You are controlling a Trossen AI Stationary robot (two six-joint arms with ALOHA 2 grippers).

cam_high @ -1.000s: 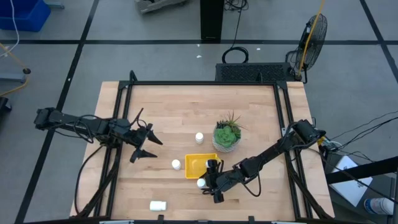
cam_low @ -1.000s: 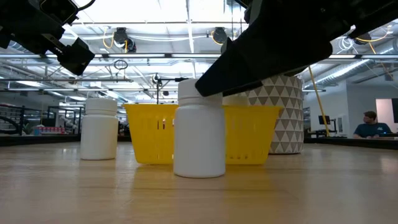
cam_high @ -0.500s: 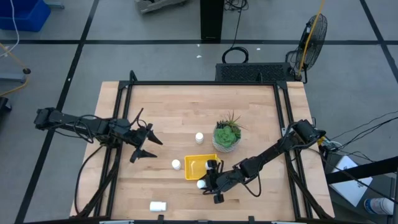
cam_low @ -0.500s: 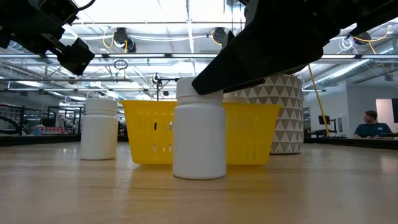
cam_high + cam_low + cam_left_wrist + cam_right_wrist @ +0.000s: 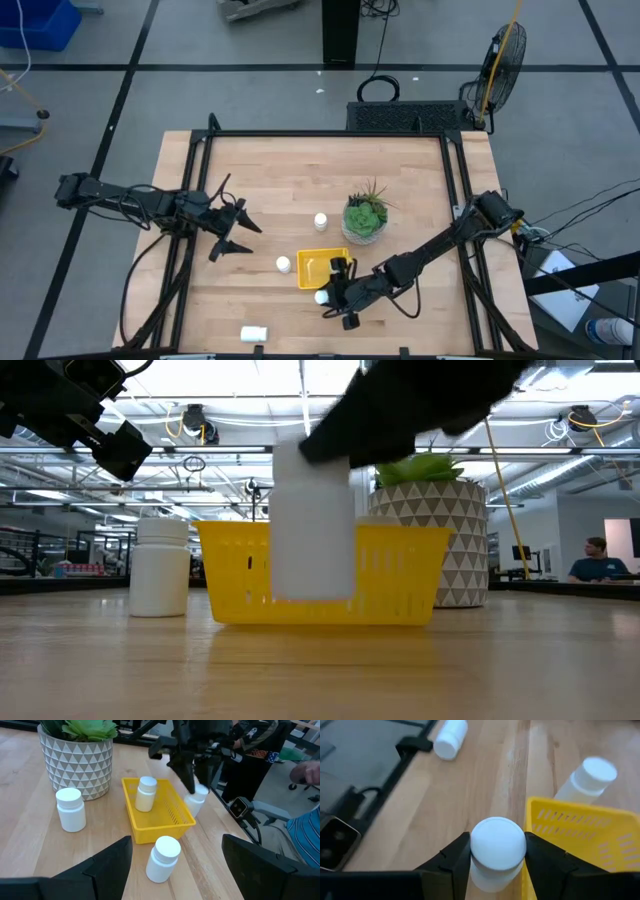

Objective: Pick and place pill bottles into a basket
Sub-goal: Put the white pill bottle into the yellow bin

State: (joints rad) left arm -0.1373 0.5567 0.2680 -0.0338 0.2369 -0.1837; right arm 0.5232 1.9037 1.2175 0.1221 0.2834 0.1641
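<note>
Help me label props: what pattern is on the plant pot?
Grey-and-white triangles on the pot, clearest in the left wrist view.

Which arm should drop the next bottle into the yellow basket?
The right. Its gripper is shut on a pill bottle, lifted off the table beside the basket. The left gripper hangs open, empty, farther away.

basket [image 5: 312,264] – yellow, square, one white bottle [image 5: 146,794] upright inside | we see a bottle [image 5: 313,520] gripped, lifted beside it; two [image 5: 283,264] [image 5: 320,219] upright nearby; one [image 5: 253,330] on its side
</note>
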